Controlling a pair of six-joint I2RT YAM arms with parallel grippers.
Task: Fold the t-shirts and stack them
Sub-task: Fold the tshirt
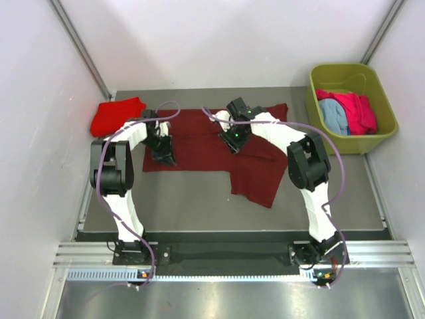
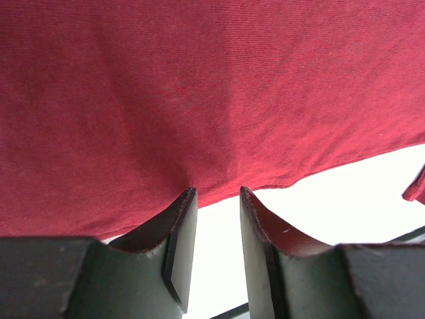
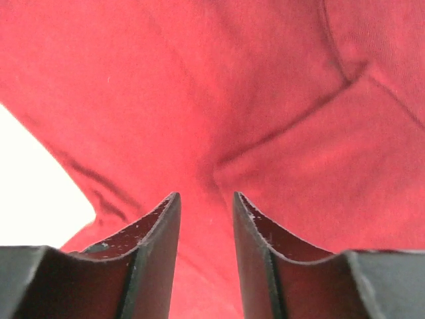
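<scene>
Two grippers were recorded over the dark maroon t-shirt (image 1: 196, 143), which was spread across the middle of the top view on the grey table (image 1: 186, 199), with one flap trailing toward the lower centre of the frame. The left gripper (image 1: 164, 154) was placed at the shirt's left edge. In its wrist view the jaws were seen parted, with bare table showing between them and the hem lying just at the fingertips (image 2: 186, 206), so no cloth was held. The right gripper (image 1: 234, 141) was set over the shirt's middle. Its jaws were likewise seen parted above a creased, doubled patch of cloth, with nothing pinched.

A bright red t-shirt (image 1: 118, 115) lay in a compact heap at the upper left, apart from the maroon one. A pink t-shirt (image 1: 358, 109) and a light blue t-shirt (image 1: 332, 114) lay in the olive-green tub (image 1: 335, 68) at the upper right, so the task was judged far from complete.

Several faults could be expected from here. A hem caught only at the tips might slip out when lifted. A closure on the creased patch might take one layer too many or too few, and the fold would be skewed. The trailing flap might be dragged and bunched if the two arms were raised unevenly.
</scene>
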